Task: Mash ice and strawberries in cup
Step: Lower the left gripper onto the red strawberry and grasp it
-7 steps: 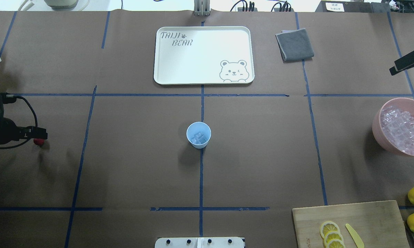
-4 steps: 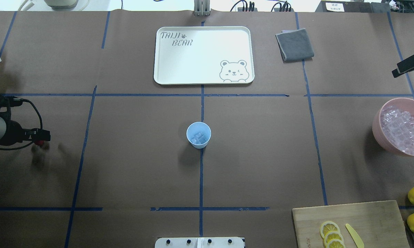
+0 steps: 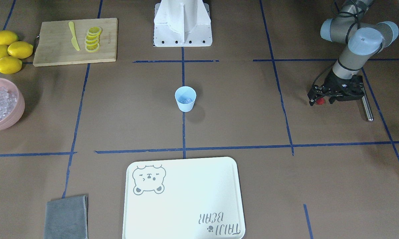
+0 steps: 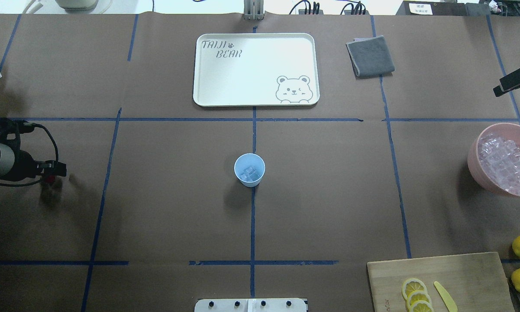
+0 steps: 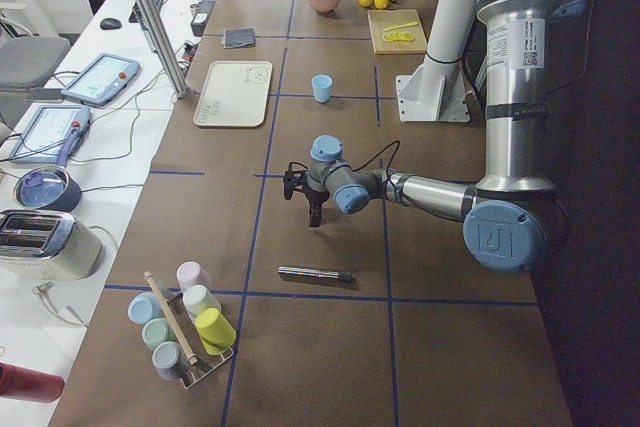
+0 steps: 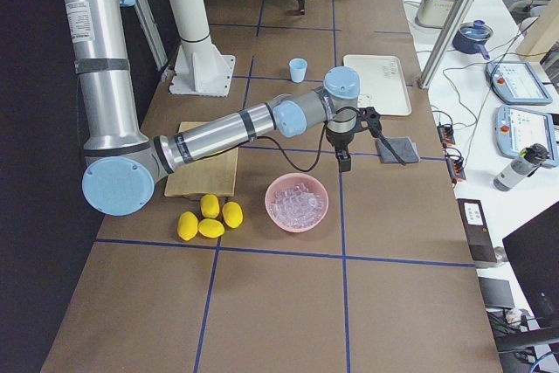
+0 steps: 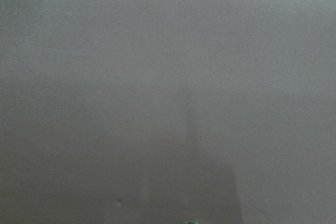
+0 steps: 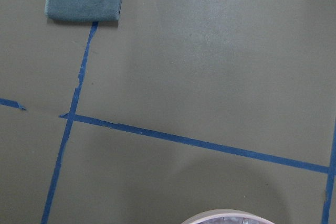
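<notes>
1. Left gripper [image 3: 319, 99] jaws starting to close over the strawberry [image 3: 320, 101], well left of the cup [image 4: 249, 170]
2. Right gripper [image 4: 500, 90], far right: jaw state unclear
3. Cup stands centre, ice [image 4: 249, 174] inside (adding the berry and mashing remain)

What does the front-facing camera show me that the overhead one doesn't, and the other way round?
Only the front-facing view: a metal rod lying on the table beside the left gripper, and that arm's grey joints. Only the overhead view: the right gripper, on the far side of the pink bowl; I cannot tell if it is open. Both: the left gripper starting to close over the strawberry, the cup with ice at the centre, the tray, the grey cloth and the cutting board.
</notes>
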### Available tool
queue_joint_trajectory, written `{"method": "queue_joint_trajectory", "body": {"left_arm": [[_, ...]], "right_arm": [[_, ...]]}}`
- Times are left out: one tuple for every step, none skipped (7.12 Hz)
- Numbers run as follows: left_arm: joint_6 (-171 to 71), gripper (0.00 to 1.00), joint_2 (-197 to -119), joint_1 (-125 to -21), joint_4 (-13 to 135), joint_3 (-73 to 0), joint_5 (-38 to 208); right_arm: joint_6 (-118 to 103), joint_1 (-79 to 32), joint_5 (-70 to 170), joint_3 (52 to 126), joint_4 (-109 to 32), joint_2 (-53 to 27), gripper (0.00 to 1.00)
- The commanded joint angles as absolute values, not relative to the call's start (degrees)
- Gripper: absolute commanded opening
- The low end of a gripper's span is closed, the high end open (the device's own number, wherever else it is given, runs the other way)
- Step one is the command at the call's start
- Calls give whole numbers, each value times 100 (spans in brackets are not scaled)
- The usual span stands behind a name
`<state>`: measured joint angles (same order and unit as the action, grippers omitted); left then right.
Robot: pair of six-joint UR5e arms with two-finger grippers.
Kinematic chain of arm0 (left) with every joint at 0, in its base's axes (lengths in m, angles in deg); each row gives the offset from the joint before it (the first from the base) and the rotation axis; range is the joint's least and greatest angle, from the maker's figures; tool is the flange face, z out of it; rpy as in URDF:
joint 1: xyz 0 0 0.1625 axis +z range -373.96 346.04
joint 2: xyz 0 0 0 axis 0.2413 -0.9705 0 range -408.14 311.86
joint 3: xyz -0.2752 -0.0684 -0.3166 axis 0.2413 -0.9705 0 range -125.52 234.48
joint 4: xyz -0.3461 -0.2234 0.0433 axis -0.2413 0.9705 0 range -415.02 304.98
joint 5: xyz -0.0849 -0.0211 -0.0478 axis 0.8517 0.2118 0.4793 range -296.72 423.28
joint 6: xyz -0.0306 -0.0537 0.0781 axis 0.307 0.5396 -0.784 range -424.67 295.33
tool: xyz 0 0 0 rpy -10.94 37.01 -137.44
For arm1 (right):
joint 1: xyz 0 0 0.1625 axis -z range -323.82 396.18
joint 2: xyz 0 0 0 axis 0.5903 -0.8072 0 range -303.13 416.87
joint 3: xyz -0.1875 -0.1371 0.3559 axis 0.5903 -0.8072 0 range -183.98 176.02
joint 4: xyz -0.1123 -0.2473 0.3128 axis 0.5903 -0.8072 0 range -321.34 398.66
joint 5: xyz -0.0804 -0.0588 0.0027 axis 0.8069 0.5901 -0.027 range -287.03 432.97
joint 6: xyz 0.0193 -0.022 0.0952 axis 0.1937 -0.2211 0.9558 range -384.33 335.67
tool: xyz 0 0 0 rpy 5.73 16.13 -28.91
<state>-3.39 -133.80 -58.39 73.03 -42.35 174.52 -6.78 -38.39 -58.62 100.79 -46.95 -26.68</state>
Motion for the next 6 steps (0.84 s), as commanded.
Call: {"method": "queue_joint_trajectory", "body": {"left_arm": [[-341, 81, -13366, -5844, 7312, -4220, 17464], [-332, 80, -13357, -5835, 7312, -4237, 17481], [-332, 79, -13331, -5843, 7312, -4289, 17490], [-332, 73, -13305, -5844, 7312, -4325, 17490], [-332, 66, -13305, -5844, 7312, -4325, 17499], [-341, 56, -13296, -5852, 7303, -4325, 17499]], "right_arm": [[-683, -3853, -5877, 10079, -4704, -2663, 99], [-684, -3853, -5878, 10079, -4704, -2672, 99], [-684, -3853, -5878, 10079, -4704, -2672, 99], [-684, -3853, -5878, 10079, -4704, -2680, 99], [-684, -3853, -5886, 10088, -4704, -2698, 99], [-684, -3853, -5886, 10079, -4704, -2707, 99]]}}
